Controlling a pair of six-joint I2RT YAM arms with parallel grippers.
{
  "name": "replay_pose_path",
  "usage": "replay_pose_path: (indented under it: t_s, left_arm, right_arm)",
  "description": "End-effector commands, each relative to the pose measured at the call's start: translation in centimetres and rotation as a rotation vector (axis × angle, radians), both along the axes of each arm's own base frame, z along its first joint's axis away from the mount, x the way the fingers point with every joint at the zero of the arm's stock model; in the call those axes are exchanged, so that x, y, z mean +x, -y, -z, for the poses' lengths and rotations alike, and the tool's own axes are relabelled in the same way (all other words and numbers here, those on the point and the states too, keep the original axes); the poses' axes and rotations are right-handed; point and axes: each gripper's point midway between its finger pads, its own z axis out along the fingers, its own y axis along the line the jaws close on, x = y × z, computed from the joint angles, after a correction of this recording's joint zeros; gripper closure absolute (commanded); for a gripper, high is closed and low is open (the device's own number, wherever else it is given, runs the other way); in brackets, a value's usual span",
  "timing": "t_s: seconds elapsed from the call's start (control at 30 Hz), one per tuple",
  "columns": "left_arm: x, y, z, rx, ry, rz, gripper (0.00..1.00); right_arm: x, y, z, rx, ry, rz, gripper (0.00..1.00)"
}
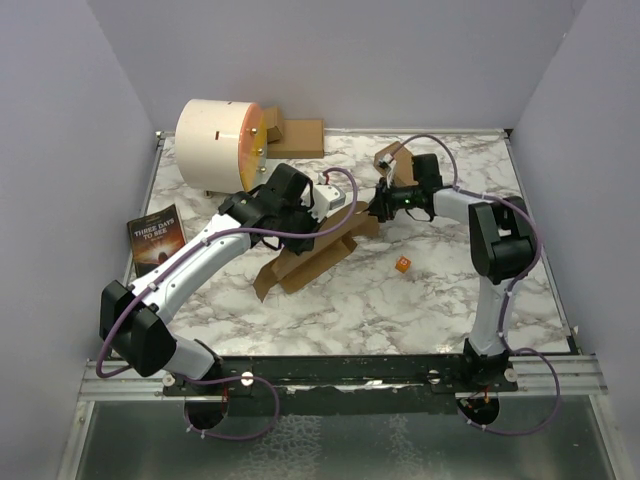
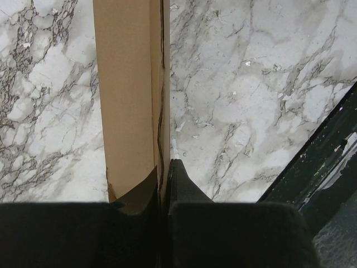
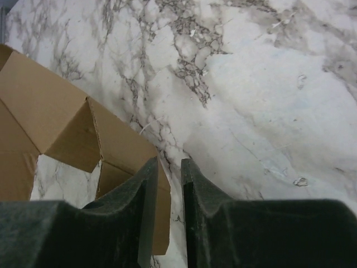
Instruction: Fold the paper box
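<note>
1. Finding the box [image 1: 305,258] lying near the middle of the table [image 1: 440,310]: brown card, part-folded, stretching on a slant from near-left to far-right, with a gripper at work on its far-right part from each side.
2. Seeing it from the left wrist as a long strip running straight away from the camera over the marble, a dark seam going down its right side.
3. Pinching the strip's near end with the left gripper [image 2: 165,187]: fingers [image 2: 187,187] pressing together on the card's edge, a curled flap lying against the left one.
4. Placing that gripper, from above, over the box's far half.
5. Meeting the box's far-right end with the right gripper [image 1: 378,208], reaching in from the right.
6. Showing, from the right wrist, its fingers [image 3: 196,190] standing almost together, a thin slit of marble staying visible between them.
7. Noting a flap's edge sitting inside that slit against the left finger; not being able to tell whether the card is being squeezed.
8. Passing outward to an orange cube [image 1: 402,265] just near-right of the box, apart from it.
9. Spotting another brown box, partly hidden, near the right gripper's far side.
10. Reaching a book [image 1: 155,240] lying at the table's left edge.
11. Ending far-left with a white drum [image 1: 215,140] lying on its side, orange face turning right, touching a flat card sheet [image 1: 303,135].
</note>
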Motion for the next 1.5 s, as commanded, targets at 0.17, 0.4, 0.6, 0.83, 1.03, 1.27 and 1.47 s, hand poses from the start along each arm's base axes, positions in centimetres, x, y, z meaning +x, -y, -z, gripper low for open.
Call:
replay_pose_path:
  t_s: [0.17, 0.4, 0.6, 0.83, 1.03, 1.27, 1.47]
  left_arm:
    - [-0.7, 0.5, 0.0, -0.020, -0.014, 0.037, 1.00]
    - [-0.9, 0.7, -0.2, -0.027, -0.011, 0.050, 1.00]
    - [-1.2, 0.8, -0.1, -0.031, -0.019, 0.060, 1.00]
    - [-1.4, 1.0, -0.1, -0.037, -0.022, 0.069, 1.00]
    - [-1.7, 1.2, -0.1, -0.044, -0.027, 0.087, 1.00]
    - [-2.0, 1.4, 0.0, -0.052, -0.034, 0.108, 1.00]
    - [-2.1, 1.6, 0.0, -0.057, -0.039, 0.124, 1.00]
  right_arm:
    - [-4.3, -0.2, -1.0, 0.088, 0.016, -0.130, 0.69]
    - [-6.1, -0.2, -1.9, 0.129, 0.047, -0.157, 0.61]
    - [-6.8, -0.4, -1.7, 0.146, 0.054, -0.154, 0.56]
    - [-8.4, -1.2, -1.6, 0.164, 0.112, -0.151, 0.52]
    - [-9.3, -1.5, -2.0, 0.195, 0.221, -0.127, 0.53]
    - [-8.9, -2.4, -2.3, 0.197, 0.320, -0.096, 0.54]
    - [-9.0, -2.9, -2.1, 0.208, 0.379, -0.100, 0.57]
